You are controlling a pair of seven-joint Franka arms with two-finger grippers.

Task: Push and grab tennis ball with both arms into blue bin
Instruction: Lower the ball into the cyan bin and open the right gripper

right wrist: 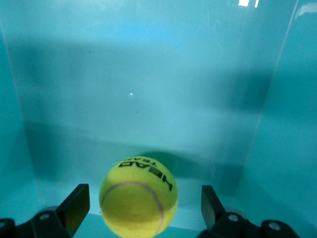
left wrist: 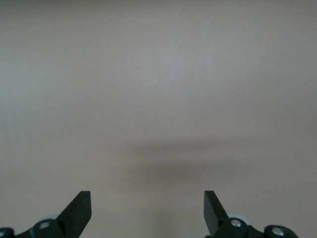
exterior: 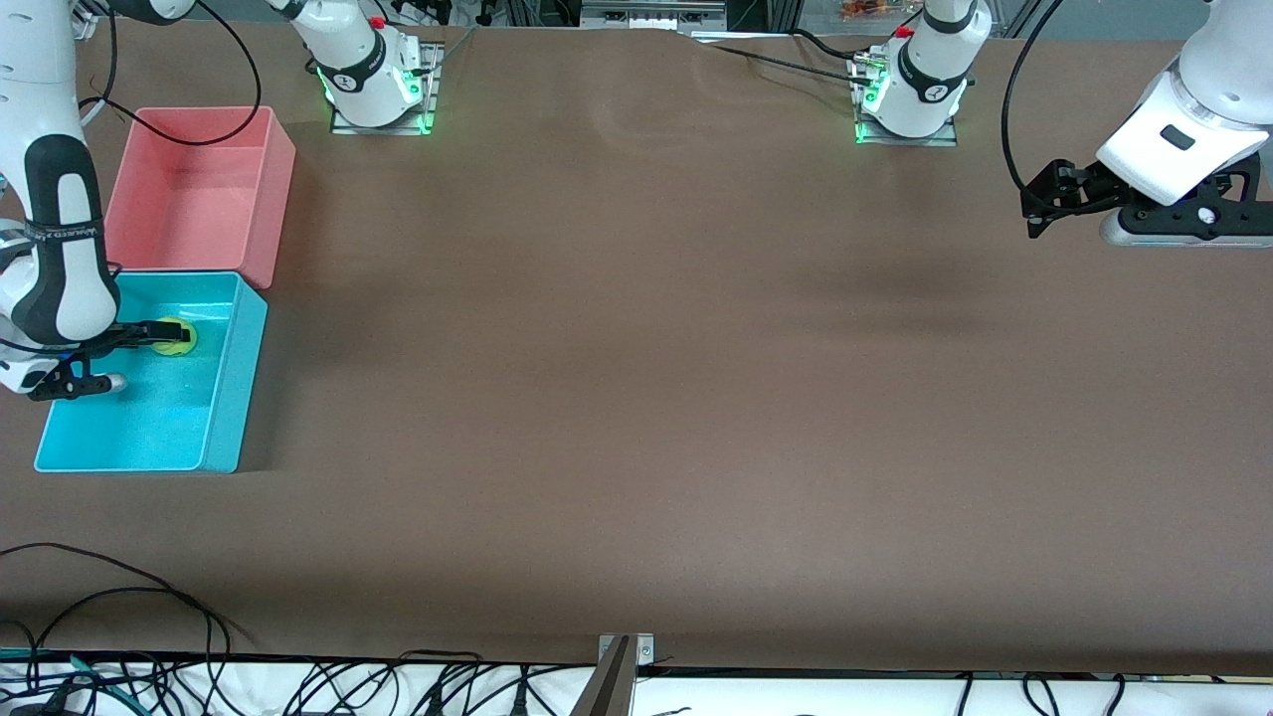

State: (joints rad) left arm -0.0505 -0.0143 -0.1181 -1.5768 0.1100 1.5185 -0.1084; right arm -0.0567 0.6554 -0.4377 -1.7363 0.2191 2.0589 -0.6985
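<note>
Right tool (right wrist: 141, 206) inside bright cyan rectangular plastic bin (exterior: 227, 398), fingers spread wide, fuzzy yellow-green tennis ball (right wrist: 138, 197) loose between them, not gripped. Left tool (left wrist: 147, 212) waits wide open, empty, above brown counter (exterior: 636, 398).

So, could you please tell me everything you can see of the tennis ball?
The tennis ball is a fuzzy yellow-green sphere with a pale curved seam and black "HEAD TEAM" lettering. It sits inside the blue bin, on or just above the floor, with its shadow close by. The right pincer is down in the bin with its open fingers flanking the ball, gaps visible on both sides, so nothing grips it.
</note>
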